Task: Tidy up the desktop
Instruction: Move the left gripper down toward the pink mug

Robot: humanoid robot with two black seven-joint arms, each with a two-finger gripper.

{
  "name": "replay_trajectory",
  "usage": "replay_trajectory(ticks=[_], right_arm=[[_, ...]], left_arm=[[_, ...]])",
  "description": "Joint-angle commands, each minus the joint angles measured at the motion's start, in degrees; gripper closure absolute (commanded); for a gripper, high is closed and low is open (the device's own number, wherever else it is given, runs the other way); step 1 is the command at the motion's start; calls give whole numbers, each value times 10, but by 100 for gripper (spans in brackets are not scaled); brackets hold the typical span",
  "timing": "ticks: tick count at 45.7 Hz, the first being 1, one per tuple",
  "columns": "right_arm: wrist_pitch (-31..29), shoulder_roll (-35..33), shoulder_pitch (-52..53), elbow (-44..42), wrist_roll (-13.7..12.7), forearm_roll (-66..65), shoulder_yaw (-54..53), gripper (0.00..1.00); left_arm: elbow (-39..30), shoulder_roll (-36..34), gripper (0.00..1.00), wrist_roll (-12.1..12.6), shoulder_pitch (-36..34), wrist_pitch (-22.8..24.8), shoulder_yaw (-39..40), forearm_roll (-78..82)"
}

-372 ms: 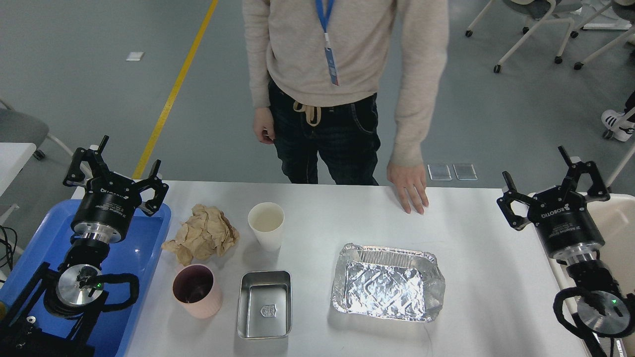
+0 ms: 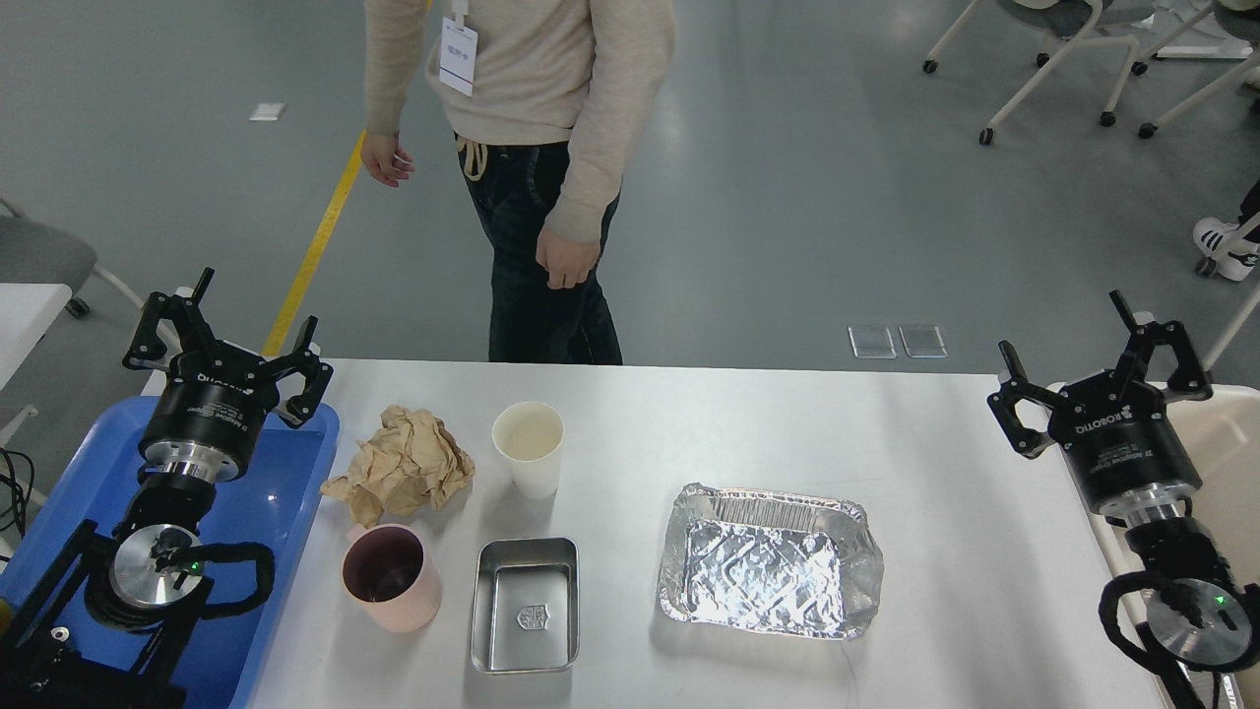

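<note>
The white desktop (image 2: 965,512) carries a crumpled brown paper (image 2: 404,465), a white paper cup (image 2: 529,448), a pink cup (image 2: 389,577), a small steel tray (image 2: 525,604) and a foil tray (image 2: 771,562). My left gripper (image 2: 231,325) is open and empty, raised over the far end of the blue tray (image 2: 281,512), left of the paper. My right gripper (image 2: 1088,354) is open and empty, raised at the table's right edge beside the cream bin (image 2: 1226,443).
A person in a beige sweater (image 2: 532,118) stands on the floor beyond the table's far edge, left of centre. Office chairs (image 2: 1063,39) stand at the far right. A yellow floor line (image 2: 325,236) runs at the far left.
</note>
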State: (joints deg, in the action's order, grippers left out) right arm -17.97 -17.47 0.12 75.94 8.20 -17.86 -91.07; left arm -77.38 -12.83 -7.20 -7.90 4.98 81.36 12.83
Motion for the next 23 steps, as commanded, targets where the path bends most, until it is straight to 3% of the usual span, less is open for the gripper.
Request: replay_trajectory(ticks=[1,12,16,18,23], right_arm=[[-1,1,1,0,0,0,0,0],[0,1,0,1,0,-1,1,0],[0,0,-2,0,0,-1,1,0],[0,0,-4,1,1,-1,1,0],[0,0,-6,1,0,-1,1,0]], left_arm=[[1,-4,3,1,-4,-9,-1,1],[1,-6,3,-1,-4,-13,-1,74],[-1,-9,3,0,-4,-43,4,137],[-6,-27,3,3,-8,-72,-6,170],[-16,-82,3,8,-7,-79,-25,177]])
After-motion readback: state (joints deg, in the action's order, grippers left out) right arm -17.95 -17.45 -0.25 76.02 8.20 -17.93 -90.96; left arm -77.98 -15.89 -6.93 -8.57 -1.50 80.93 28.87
